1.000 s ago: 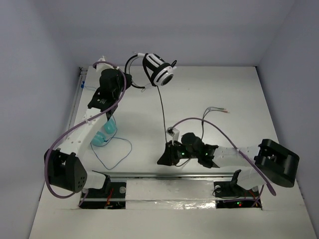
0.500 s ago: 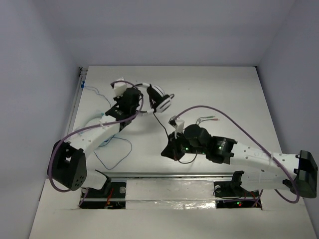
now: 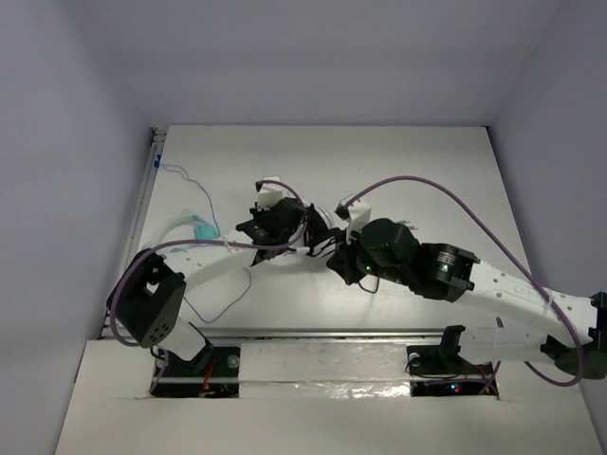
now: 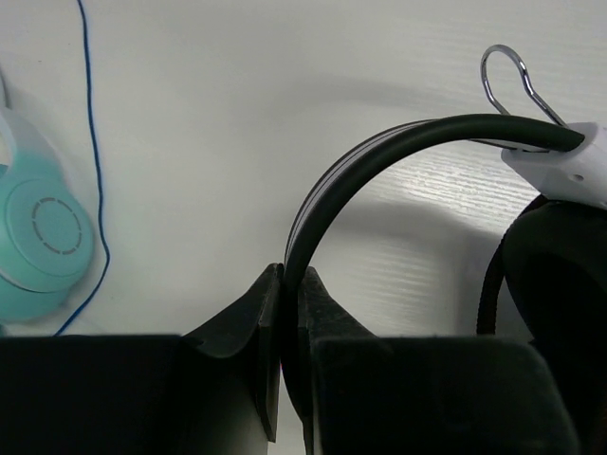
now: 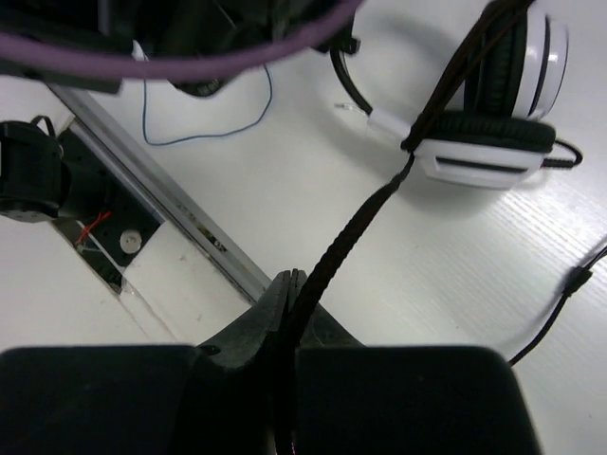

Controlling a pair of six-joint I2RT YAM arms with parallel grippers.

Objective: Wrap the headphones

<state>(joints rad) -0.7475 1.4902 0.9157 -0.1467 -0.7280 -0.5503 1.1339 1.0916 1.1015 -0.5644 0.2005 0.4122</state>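
Two clamps on the headphones [image 5: 493,156] at bench [image 3: 427,161] centre: left tool [image 4: 289,280] pinches the headband [image 4: 379,144], right tool [image 5: 289,280] pinches the cable [image 5: 351,227], which runs up-right from it to the earcups.

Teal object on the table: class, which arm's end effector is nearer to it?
Left. The left end effector, clamping the headband, is near the teal object; the right end effector grips the cable beyond the headphones.

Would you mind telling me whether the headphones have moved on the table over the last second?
Yes. The headphones have come from the far edge of the table towards the metal rail at the near edge.
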